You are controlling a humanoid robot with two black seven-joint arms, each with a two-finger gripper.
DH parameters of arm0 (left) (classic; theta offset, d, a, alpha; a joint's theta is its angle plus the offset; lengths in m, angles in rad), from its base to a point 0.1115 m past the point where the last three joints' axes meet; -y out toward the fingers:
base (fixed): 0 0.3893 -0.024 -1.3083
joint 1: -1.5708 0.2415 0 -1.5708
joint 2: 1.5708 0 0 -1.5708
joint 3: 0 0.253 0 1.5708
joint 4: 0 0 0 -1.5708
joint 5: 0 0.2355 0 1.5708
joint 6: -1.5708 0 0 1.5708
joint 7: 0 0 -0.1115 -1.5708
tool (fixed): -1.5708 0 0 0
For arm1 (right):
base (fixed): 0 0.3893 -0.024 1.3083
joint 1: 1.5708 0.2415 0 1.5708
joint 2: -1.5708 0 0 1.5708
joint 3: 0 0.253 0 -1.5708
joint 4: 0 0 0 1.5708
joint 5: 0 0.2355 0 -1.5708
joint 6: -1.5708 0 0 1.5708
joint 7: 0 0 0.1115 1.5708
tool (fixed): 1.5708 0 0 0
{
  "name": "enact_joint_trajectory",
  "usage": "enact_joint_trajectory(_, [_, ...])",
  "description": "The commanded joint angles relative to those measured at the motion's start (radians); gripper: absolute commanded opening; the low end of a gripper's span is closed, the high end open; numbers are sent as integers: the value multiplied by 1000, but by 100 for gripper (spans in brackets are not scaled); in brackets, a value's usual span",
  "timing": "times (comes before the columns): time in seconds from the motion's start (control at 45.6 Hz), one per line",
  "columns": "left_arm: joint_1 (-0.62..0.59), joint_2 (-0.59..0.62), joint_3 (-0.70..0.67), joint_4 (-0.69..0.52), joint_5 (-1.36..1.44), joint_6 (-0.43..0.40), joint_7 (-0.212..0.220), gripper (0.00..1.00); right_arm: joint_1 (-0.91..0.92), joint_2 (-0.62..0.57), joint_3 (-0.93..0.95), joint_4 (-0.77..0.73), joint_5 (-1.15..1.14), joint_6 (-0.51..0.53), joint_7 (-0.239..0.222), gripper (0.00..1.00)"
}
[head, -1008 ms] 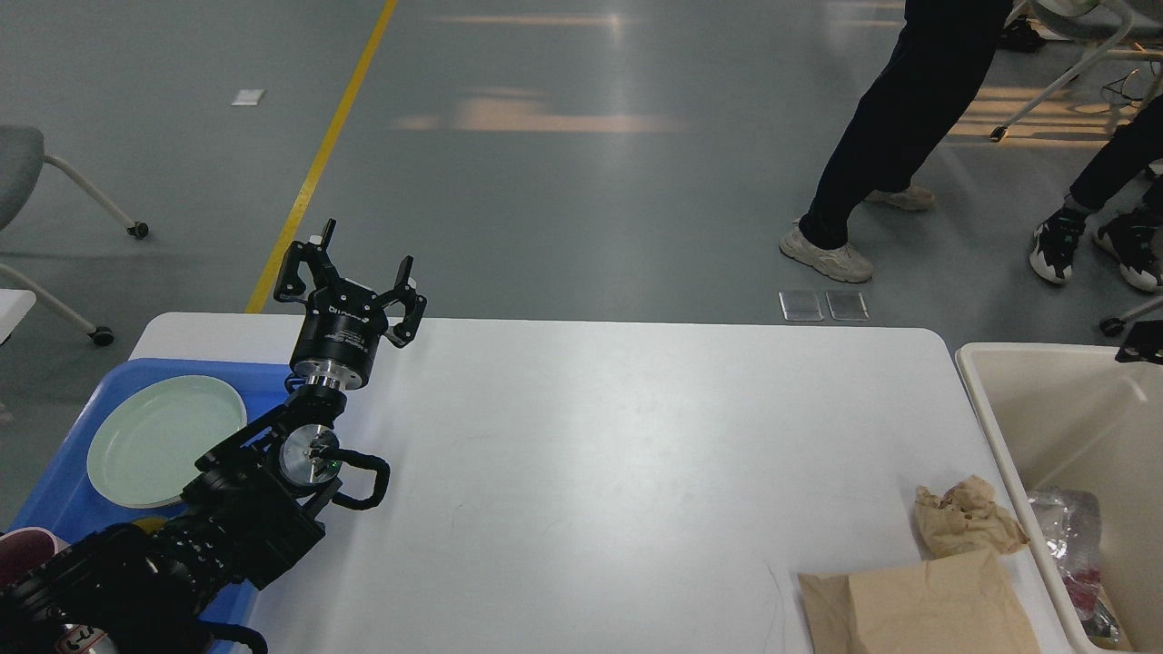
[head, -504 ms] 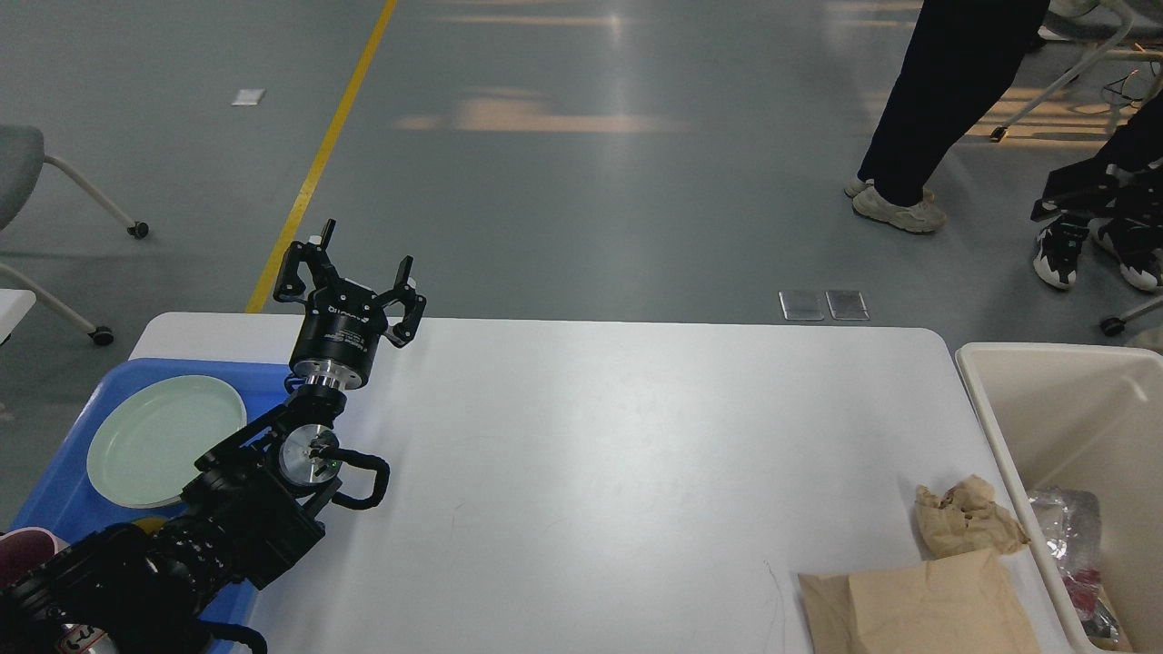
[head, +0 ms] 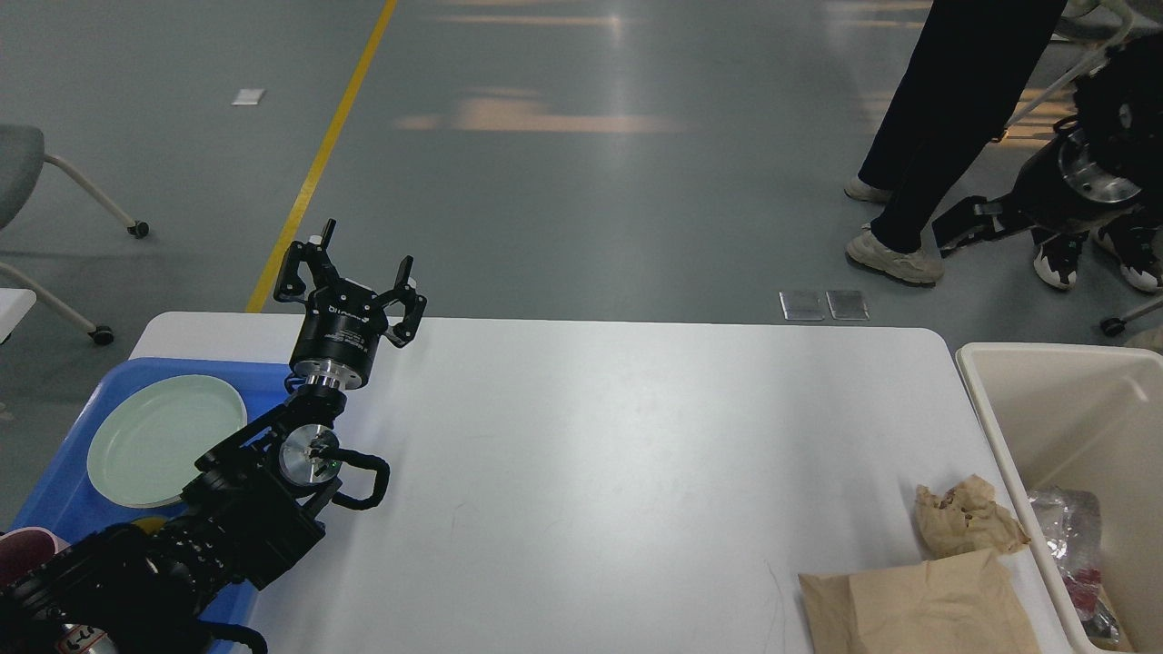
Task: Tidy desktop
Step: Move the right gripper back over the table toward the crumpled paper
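Note:
The white desktop (head: 636, 436) fills the middle of the head view. My left gripper (head: 356, 265) is open and empty, raised above the desktop's far left corner beside the blue tray (head: 54, 490). A crumpled brown paper wad (head: 968, 520) and a flat brown paper bag (head: 918, 609) lie at the desktop's near right. My right arm (head: 1081, 173) is held high at the upper right over the floor. Its dark far end (head: 965, 225) points left, and its fingers cannot be told apart.
A pale green plate (head: 164, 440) lies in the blue tray, with a pink cup (head: 23, 554) at the tray's near end. A cream-white bin (head: 1045, 409) stands at the right edge and holds foil trash (head: 1072, 536). A person's legs (head: 945, 118) stand beyond the table.
My right arm has risen into view at the upper right. The person beyond the table has stepped to the right. My left arm and the papers have not moved.

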Motion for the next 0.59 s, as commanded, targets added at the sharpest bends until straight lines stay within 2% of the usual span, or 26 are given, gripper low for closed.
enact_joint_trajectory(0.0, [0,0,0,0,0,0,0,96,23,51,-16,92,-71,10,-4,100])
enact_joint_trajectory(0.241, [0,0,0,0,0,-1,0,96,92,111,-38,251,-116,16,-4,100])
enact_joint_trajectory(0.395, [0,0,0,0,0,-1,0,96,52,162,-36,255,-116,19,-6,100])
enact_joint_trajectory(0.57, [0,0,0,0,0,-1,0,96,-49,165,-32,232,-116,9,-6,100])
